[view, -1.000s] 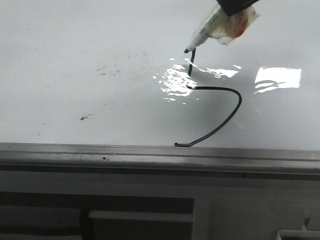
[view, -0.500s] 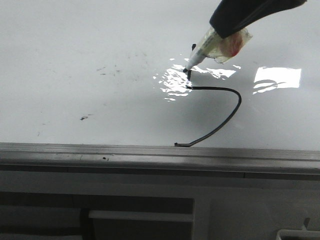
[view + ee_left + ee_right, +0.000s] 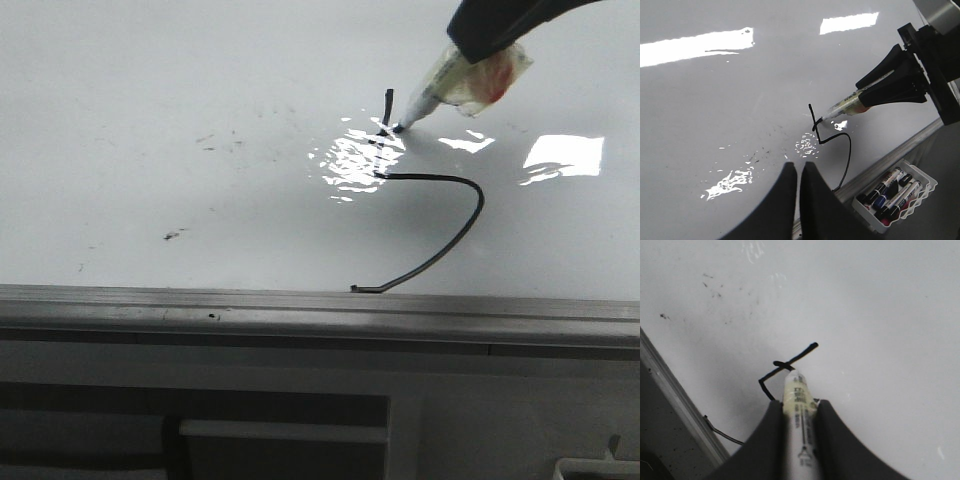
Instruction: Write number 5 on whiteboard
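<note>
The whiteboard [image 3: 150, 100] fills the front view. On it is the number 5 [image 3: 482, 205] in a thin black line: a vertical stroke, a curved belly and a small tail near the frame. My right gripper [image 3: 478, 42] is shut on a clear-bodied marker [image 3: 445, 80], whose tip touches the board just right of the vertical stroke, by a short cross mark. The right wrist view shows the marker [image 3: 799, 405] between the jaws and the stroke [image 3: 795, 359] ahead. My left gripper [image 3: 799, 165] hovers shut and empty over the whiteboard [image 3: 715, 100], short of the number 5 [image 3: 849, 150].
The grey metal frame edge [image 3: 300, 305] runs along the board's near side. A white tray [image 3: 866, 217] with several markers hangs below that edge. Faint dark smudges [image 3: 172, 236] dot the board left of the drawing. A bright glare patch [image 3: 562, 153] lies at the right.
The marker tip came down from above the stroke's top onto the vertical stroke, then slid right. A short dark mark now crosses the stroke beside the tip.
</note>
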Robot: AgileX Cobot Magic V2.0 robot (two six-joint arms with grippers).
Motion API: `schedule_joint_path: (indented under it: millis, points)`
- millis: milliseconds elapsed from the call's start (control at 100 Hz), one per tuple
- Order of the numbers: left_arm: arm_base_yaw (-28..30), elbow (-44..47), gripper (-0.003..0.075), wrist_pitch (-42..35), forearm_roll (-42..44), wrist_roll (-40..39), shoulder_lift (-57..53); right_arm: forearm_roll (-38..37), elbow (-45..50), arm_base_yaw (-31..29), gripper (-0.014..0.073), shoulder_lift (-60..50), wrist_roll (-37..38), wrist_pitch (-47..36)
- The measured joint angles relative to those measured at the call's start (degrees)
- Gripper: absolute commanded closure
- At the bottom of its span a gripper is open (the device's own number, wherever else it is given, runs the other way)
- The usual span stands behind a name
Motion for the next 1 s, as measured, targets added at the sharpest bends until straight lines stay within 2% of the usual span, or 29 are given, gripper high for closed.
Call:
schedule_joint_path:
  millis: [340, 860, 1000]
  points:
    - [0.00, 0.00, 0.0741, 0.00, 0.00, 0.00, 0.00, -2.54, -0.06, 0.00, 0.0652, -1.42, 5.76, 3.42]
    - [0.00, 0.00, 0.0741, 0.10, 0.00, 0.00, 0.00, -4.04, -0.28, 0.00, 0.0652, -2.04, 6.36, 6.28]
    - [0.00, 0.00, 0.0741, 0.10, 0.00, 0.00, 0.00, -5.97, -0.28, 1.88, 0.0658, -4.36, 6.36, 5.81]
